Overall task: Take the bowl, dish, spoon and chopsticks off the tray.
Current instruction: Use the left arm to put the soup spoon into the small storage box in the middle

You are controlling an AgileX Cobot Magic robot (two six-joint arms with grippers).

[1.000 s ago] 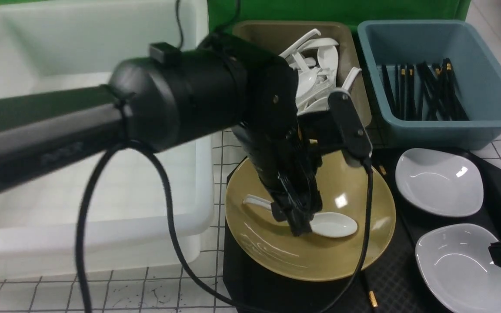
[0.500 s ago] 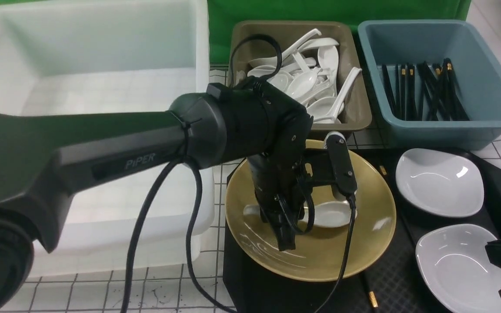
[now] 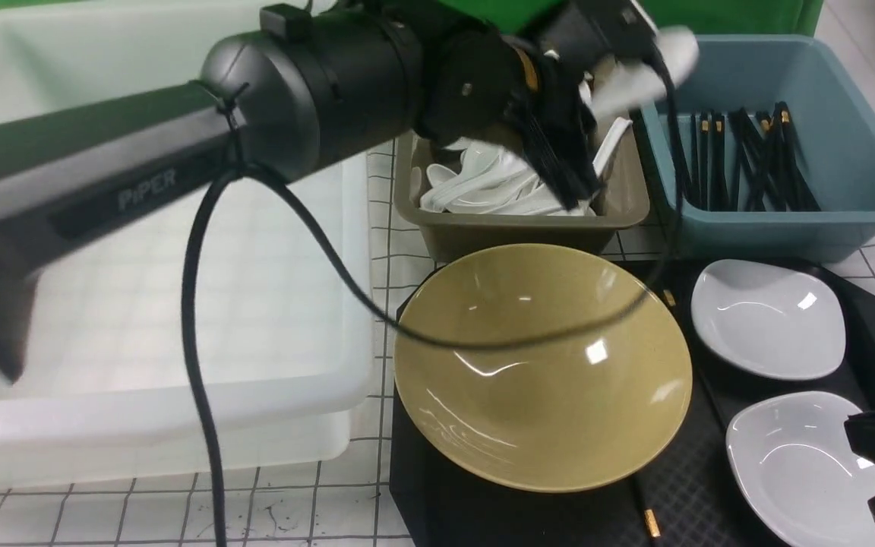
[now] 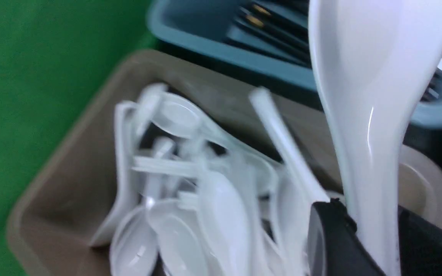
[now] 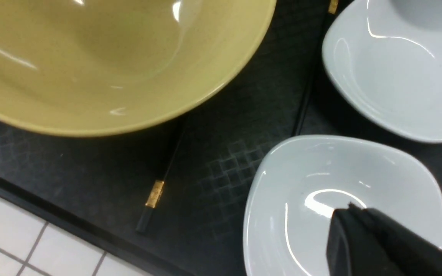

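- Yellow ceramic bowl (image 3: 544,380): on the black tray (image 3: 434,494), on the robot's side of the left pincer. Likely the heaviest piece, stiff and slick; I'd pinch its rim deeply, since a shallow bite could let it swing or slip.
- Left pincer (image 4: 372,220): clamped on the handle of the white soup spoon (image 4: 374,96), over the olive-brown tub (image 3: 513,232) of spoons. The spoon should be light, rigid and smooth, and could chip if dropped; the slim handle is the right hold, though the wide scoop sticking out may twist it.
- Black chopsticks (image 3: 639,494): on the tray between the two pincers, one partly under the bowl. Light and stiff, apt to roll; best taken across the shaft near the middle, once the bowl is lifted.
- White dishes: the farther one (image 3: 768,319) lies beyond the right pincer, the nearer one (image 3: 810,471) just beside and beneath it. Glossy, hard, probably brittle; grip one side wall, gently.
- Right pincer (image 5: 353,214): closed on nothing, above the nearer dish. It would need to open before taking that rim.
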